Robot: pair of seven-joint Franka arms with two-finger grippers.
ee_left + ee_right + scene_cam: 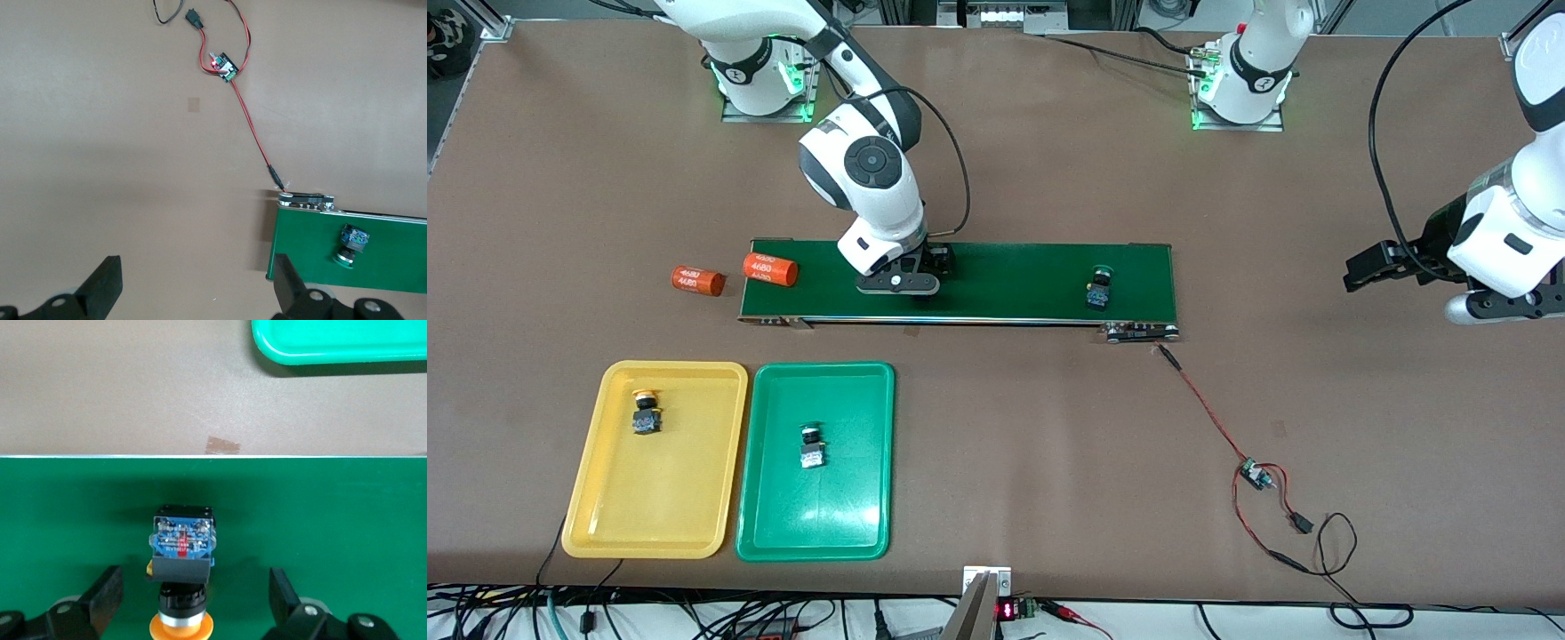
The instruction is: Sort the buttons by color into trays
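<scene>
- The step in hand looks like the pick of a yellow-orange button (180,587) off the dark green conveyor belt (1005,267). The right gripper (190,600) hangs low over the belt with its black fingers (103,593) spread wide either side of the button, gripping nothing.
- That button lies on its side on the belt: a black blocky body with a blue terminal face, its round orange cap pointing back toward the wrist.
- Next, I judge, the gripper must sink a little, close squarely on the black body, then carry it to the yellow tray (605,524), which sits nearer the front camera at the right arm's end of the table.
- A green-capped button (1099,286) waits on the belt toward the left arm's end.
- Already sorted: one yellow-capped button (646,413) rests in the yellow tray, one dark-capped button (812,446) in the green tray (765,533) just beside it.
- The left gripper (197,283) waits over bare table off the belt's end, fingers wide apart and empty.
- Both trays are shallow glossy plastic with rounded corners; the belt is matte with a metal edge rail.
- Two orange cylinders stay out of it: one (770,269) at the belt's end, another (697,281) on the brown tabletop (1049,427) close by.
- A small circuit board (1256,475) with red wires lies near the front camera.
</scene>
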